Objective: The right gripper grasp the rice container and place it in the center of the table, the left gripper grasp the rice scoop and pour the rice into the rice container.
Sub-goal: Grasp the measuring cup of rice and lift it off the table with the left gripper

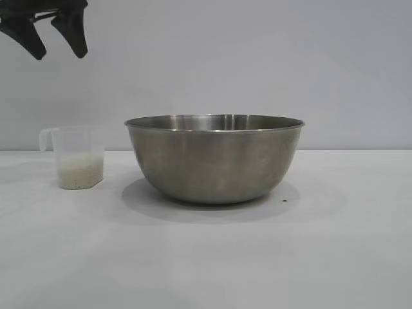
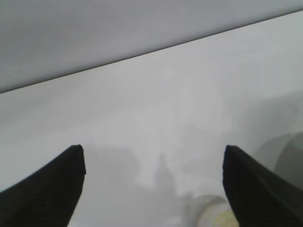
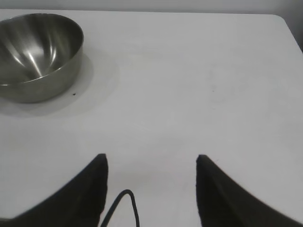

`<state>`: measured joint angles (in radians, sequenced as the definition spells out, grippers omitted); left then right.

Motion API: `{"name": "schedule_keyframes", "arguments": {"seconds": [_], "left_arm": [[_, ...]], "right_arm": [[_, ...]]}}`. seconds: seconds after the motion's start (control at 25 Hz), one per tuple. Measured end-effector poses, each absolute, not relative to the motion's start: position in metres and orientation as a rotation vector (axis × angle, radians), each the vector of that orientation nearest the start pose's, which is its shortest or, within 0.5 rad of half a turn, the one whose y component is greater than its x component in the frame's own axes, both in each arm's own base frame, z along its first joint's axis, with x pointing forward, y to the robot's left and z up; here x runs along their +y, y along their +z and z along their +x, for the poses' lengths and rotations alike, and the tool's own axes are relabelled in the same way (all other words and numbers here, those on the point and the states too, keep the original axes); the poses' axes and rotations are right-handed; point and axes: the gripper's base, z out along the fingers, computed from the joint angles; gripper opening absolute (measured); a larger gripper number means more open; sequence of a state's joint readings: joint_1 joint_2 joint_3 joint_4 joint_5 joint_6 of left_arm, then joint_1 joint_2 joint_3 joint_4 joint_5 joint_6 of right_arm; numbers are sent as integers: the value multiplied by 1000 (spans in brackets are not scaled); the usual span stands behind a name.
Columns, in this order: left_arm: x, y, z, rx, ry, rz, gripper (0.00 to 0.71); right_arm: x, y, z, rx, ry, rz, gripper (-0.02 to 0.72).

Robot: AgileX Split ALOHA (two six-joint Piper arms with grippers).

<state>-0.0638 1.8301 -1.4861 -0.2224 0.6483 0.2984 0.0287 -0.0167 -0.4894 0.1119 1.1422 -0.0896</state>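
Bowl centred, scoop not yet gripped.
The rice container (image 1: 214, 159) is set mid-worktop (image 1: 206, 257), ready for pouring; the rice scoop (image 1: 77, 156), holding rice (image 1: 80, 174), stands just beside it. Above, the left gripper (image 1: 55, 40) hangs, fingers spread, empty; the right gripper (image 3: 151, 163) is parked well apart, likewise spread.

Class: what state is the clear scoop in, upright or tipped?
Upright: the scoop stands on the table with rice settled at its bottom.
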Motion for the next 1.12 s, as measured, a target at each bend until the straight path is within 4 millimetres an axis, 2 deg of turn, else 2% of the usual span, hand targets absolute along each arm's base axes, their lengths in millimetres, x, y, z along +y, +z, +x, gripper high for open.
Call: {"name": "schedule_keyframes", "arguments": {"seconds": [0.32,0.44,0.56,0.84,1.0,1.12], "left_arm": [[-35,276,367,2487,-155,243,550],[-34,276,343,2492,-157,225,550],[-31,267,317,2492,-151,204,550],[-22,248,262,2314,-95,125,550],[-23,245,241,2212,-119,54,550],[-32,237,230,2156,-128,82,550]], "right_arm": [[9,268,-10,2111,100,-136,356],[9,268,-10,2111,100,-136,356],[9,268,-10,2111,100,-136,356],[9,268,-10,2111,100,-136,356],[9,268,-10,2111,102,-136,356],[11,268,-11,2110,122,-138,356]]}}
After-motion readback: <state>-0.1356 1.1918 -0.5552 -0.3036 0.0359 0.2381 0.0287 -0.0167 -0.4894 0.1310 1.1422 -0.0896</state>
